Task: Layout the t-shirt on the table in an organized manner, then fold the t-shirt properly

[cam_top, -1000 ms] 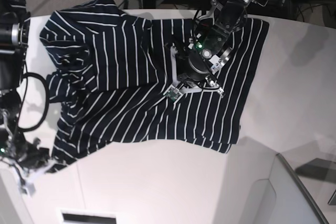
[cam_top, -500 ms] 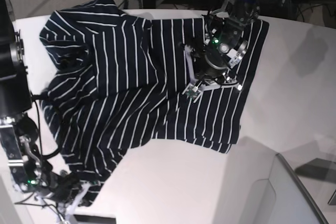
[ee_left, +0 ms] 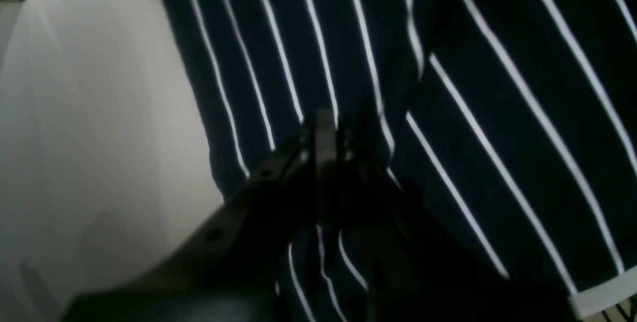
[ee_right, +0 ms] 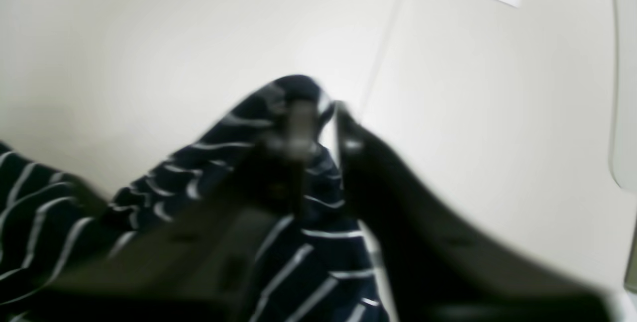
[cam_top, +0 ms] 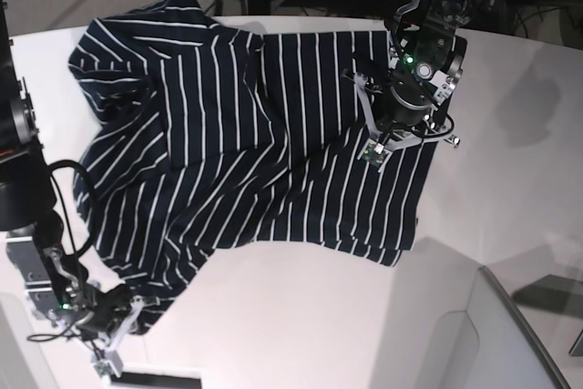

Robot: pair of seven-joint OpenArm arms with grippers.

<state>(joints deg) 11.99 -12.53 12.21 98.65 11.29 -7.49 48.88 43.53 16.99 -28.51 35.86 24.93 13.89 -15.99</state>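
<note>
**A:** Which step is this, would you say?

**B:** The laying-out, by my judgement, not the folding. The dark navy, white-striped cloth t-shirt lies spread over the far and left part of the big smooth white tabletop, but it is rumpled: ridges run across the middle and the near-left corner is drawn out to a point toward the tabletop's edge.

**A:** And the hands?

**B:** The left hand is over the shirt's right side, near its edge. In the left wrist view its two dark fingers are pressed together, and striped cloth lies flat under them, so I take it to be smoothing the shirt. The right hand is at that drawn-out near-left corner, low by the tabletop's edge. In the right wrist view there is a narrow gap between its fingers; the cloth corner drapes against the left finger, and the picture is blurred. Whether it grips the cloth or has let go, I cannot tell.

**A:** So what does the next move call for?

**B:** If that corner is free, the right hand should lift clear without dragging the hem along. The left side then needs the same treatment: pull the cloth outward and flat so the middle ridges go. The sleeves at the far left look bunched, too, and would want smoothing before any fold is made.

**A:** Risk?

**B:** Pulling one side harder than the other would skew the stripes and slide the whole shirt.
</note>
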